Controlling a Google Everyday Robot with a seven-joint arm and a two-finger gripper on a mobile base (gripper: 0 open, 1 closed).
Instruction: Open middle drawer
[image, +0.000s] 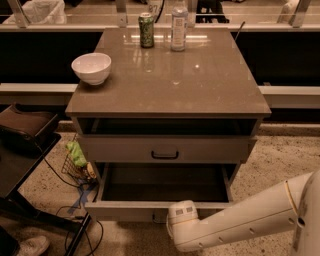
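The cabinet (167, 102) has a dark open slot under its top. Below it, the middle drawer (125, 149) is a flat grey-beige front with a small black bar handle (165, 155); it sits flush and shut. The larger drawer below it (120, 210) is pulled out, with its inside dark and empty. My white arm (240, 220) reaches in from the lower right. Its gripper (160, 218) is at the middle of the pulled-out drawer's front edge, mostly hidden behind the wrist (182, 217).
A white bowl (91, 67), a green can (146, 30) and a clear bottle (178, 25) stand on the cabinet top. A dark stand (25, 130), a wire basket (77, 162) and cables (75, 210) are on the left. A shoe (30, 246) is at the lower left.
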